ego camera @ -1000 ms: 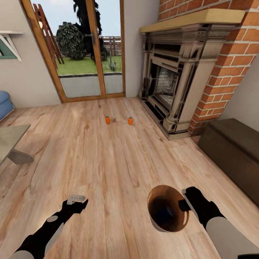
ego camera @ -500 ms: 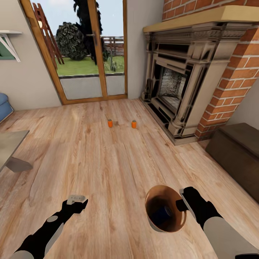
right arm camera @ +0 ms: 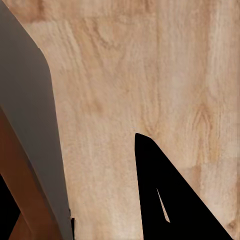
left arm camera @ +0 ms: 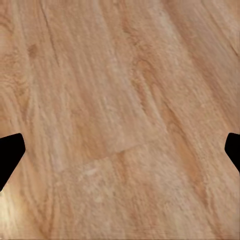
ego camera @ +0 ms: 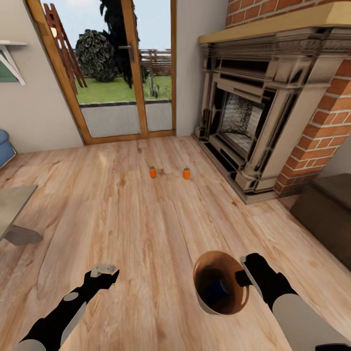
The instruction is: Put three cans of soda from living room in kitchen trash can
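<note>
Two orange cans of soda (ego camera: 152,172) (ego camera: 186,173) stand upright on the wood floor of the living room, in front of the glass door and well ahead of both arms. My right gripper (ego camera: 242,277) is shut on the rim of the tash can (ego camera: 207,300), held low at my right with its brown inside facing up; a dark shape lies in its bottom, too dim to name. In the right wrist view the tash can's grey wall (right arm camera: 30,120) is at the left, with bare floor between it and one black finger (right arm camera: 170,200). My left gripper (ego camera: 104,273) hangs open over bare floor, its fingertips (left arm camera: 9,152) wide apart.
A carved fireplace (ego camera: 253,122) in red brick fills the right side, with a dark low bench (ego camera: 326,212) nearer on the right. A grey table corner (ego camera: 14,209) and a blue sofa edge (ego camera: 5,144) are at the left. The glass door (ego camera: 122,73) is straight ahead.
The whole view has shifted as the robot rolls forward: cans and fireplace sit closer and further right. Both arms keep their pose, the right still holding the tash can.
</note>
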Motion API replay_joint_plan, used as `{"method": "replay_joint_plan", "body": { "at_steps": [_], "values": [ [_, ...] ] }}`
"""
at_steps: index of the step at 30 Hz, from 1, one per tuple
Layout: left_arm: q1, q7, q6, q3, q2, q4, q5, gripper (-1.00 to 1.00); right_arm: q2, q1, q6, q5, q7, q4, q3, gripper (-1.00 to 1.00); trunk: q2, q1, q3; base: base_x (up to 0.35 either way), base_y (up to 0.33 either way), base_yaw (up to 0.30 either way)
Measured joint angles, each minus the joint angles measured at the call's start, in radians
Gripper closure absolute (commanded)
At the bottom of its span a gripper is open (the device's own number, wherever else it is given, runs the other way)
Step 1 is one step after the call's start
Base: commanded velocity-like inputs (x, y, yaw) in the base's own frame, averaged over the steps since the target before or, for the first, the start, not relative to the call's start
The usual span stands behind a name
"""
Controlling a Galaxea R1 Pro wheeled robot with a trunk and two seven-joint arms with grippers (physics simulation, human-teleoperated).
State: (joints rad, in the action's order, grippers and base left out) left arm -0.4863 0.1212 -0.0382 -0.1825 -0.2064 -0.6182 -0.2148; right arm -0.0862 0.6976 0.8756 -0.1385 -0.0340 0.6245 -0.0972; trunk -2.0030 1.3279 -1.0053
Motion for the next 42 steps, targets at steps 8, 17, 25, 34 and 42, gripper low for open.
{"method": "replay_joint_plan", "body": {
  "at_steps": [8, 17, 25, 34, 42],
  "values": [
    [0.0, -0.001, 0.0, 0.0, 0.001, 0.0, 0.0, -1.0, 0.008, 0.0, 0.0, 0.0, 0.0, 0.0, 0.0, 1.0, 0.0, 0.0, 0.0, 0.295, 0.13, 0.0],
    [0.0, -0.002, 0.0, 0.0, 0.001, 0.0, 0.0, -1.0, 0.019, 0.0, -0.001, 0.008, 0.0, 0.0, 0.0, 1.0, 0.0, 0.0, 0.002, 0.307, 0.104, 0.0],
    [0.0, -0.002, 0.0, 0.0, 0.001, 0.0, 0.0, -1.0, 0.026, 0.0, -0.001, 0.008, 0.0, 0.0, 0.0, 1.0, 0.0, 0.0, 0.002, 0.31, 0.096, 0.0],
    [0.0, -0.002, -0.001, -0.001, 0.001, 0.0, 0.0, -1.0, 0.035, -0.001, -0.015, 0.001, 0.0, -0.001, 0.001, 1.0, 0.0, 0.0, 0.002, 0.311, 0.095, -0.06],
    [0.0, -0.002, -0.002, -0.002, 0.001, 0.001, 0.0, -1.0, 0.043, -0.002, -0.039, -0.006, 0.001, -0.003, 0.0, 1.0, 0.0, 0.0, 0.002, 0.311, 0.088, -0.12]
  ]
}}
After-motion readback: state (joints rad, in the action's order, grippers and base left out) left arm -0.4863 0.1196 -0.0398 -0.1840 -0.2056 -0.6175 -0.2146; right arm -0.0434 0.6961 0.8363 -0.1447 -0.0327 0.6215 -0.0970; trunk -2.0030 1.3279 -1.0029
